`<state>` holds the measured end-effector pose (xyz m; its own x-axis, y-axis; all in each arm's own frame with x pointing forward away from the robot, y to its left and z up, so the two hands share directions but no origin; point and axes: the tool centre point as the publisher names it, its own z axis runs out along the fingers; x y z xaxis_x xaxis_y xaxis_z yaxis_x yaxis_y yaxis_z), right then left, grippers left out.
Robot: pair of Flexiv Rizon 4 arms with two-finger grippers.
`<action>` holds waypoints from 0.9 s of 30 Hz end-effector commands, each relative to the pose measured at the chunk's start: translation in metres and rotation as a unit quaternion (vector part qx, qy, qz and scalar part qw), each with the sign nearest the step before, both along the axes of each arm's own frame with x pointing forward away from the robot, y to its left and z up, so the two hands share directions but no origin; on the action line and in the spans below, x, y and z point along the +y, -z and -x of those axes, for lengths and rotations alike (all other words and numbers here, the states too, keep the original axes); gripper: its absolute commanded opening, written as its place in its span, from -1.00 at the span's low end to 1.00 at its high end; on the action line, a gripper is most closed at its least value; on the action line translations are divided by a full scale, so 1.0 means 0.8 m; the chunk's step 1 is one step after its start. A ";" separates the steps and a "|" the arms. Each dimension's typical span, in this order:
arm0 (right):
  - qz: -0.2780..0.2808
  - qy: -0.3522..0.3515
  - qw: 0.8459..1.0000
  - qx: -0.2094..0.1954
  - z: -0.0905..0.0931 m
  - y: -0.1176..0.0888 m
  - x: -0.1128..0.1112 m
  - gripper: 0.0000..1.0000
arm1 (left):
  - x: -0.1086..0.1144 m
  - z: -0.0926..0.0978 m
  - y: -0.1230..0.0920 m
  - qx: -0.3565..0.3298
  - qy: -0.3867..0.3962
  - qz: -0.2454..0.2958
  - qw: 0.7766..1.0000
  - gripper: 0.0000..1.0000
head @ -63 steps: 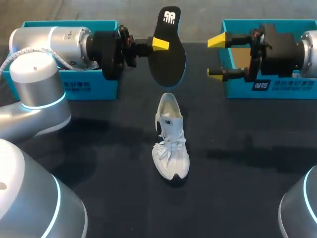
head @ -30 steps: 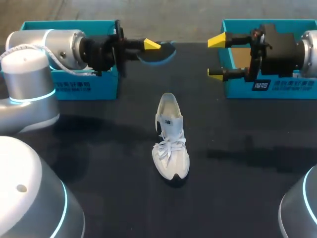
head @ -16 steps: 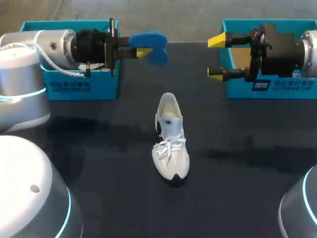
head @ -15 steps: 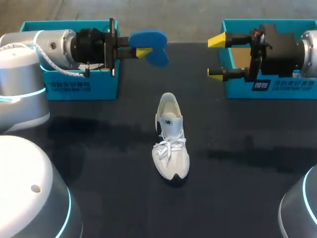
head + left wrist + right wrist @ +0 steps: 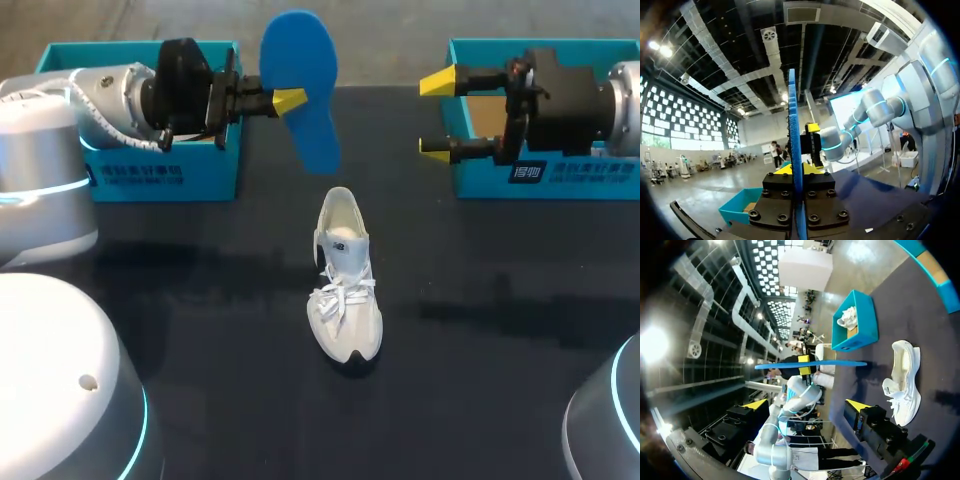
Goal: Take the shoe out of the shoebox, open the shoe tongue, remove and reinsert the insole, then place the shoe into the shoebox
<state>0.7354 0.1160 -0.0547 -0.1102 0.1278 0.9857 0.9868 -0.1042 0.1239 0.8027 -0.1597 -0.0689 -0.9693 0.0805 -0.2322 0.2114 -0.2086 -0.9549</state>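
Counter [image 5: 200, 330] scene, mid-task: the left arm [image 5: 110, 95], reaching in past the left shoebox [image 5: 140, 175], has rolled its wrist over the last two seconds. The insole, which had shown its black top, passed edge-on and now shows its blue underside. The white shoe [image 5: 343, 280] already stands out on the counter, toe toward the robot and collar open, so the flip likely sets up reinsertion. The insole [image 5: 305, 85] hangs in the air above and beyond the heel, clear of the shoe, its lower end pointing down toward the opening. The left gripper [image 5: 288, 100] is clamped on the insole's side edge, apparently from both faces, though the far finger is hidden from above. The right gripper [image 5: 435, 115] has not moved and hangs before the right shoebox [image 5: 560, 180], fingers wide apart and empty.
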 end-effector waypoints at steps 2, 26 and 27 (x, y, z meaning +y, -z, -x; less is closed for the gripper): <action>0.000 0.001 1.000 0.000 0.000 0.000 0.002 1.00 | -0.002 0.002 -0.002 0.044 0.006 -0.019 0.999 -1.00; 0.000 0.001 1.000 0.000 0.000 0.000 0.002 1.00 | -0.011 0.026 -0.005 0.609 0.065 -0.093 0.785 -1.00; 0.000 0.001 1.000 0.000 0.000 0.000 0.002 1.00 | -0.011 0.026 -0.004 0.610 0.063 -0.091 0.784 -1.00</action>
